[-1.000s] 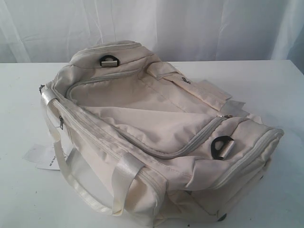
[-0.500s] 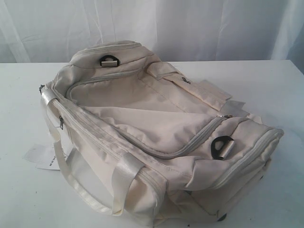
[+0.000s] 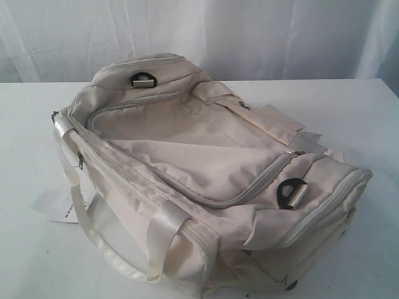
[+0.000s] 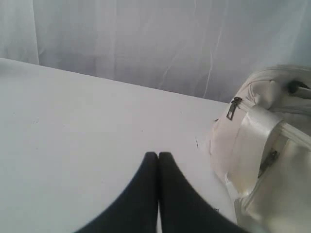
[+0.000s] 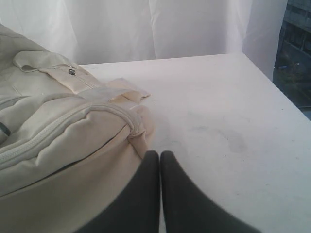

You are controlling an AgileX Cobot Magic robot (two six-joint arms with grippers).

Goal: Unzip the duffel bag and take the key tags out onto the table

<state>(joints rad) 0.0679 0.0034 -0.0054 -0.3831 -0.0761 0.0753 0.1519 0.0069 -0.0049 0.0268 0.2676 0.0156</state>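
Note:
The cream duffel bag (image 3: 206, 168) lies across the white table (image 3: 349, 112), its grey top zipper (image 3: 249, 190) closed along the curved flap. The key tags are hidden from every view. Neither gripper shows in the exterior view. My left gripper (image 4: 158, 155) is shut with nothing in it, over bare table beside one end of the duffel bag (image 4: 265, 145). My right gripper (image 5: 160, 154) is shut and empty too, at the edge of the other end of the duffel bag (image 5: 63, 145).
Shiny cream straps (image 3: 159, 233) hang over the bag's near side. Black D-ring clips (image 3: 290, 192) sit at both ends. A white paper tag (image 3: 59, 205) lies by the bag. White curtain (image 3: 249, 31) backs the table. The table edge (image 5: 279, 82) drops off near the right arm.

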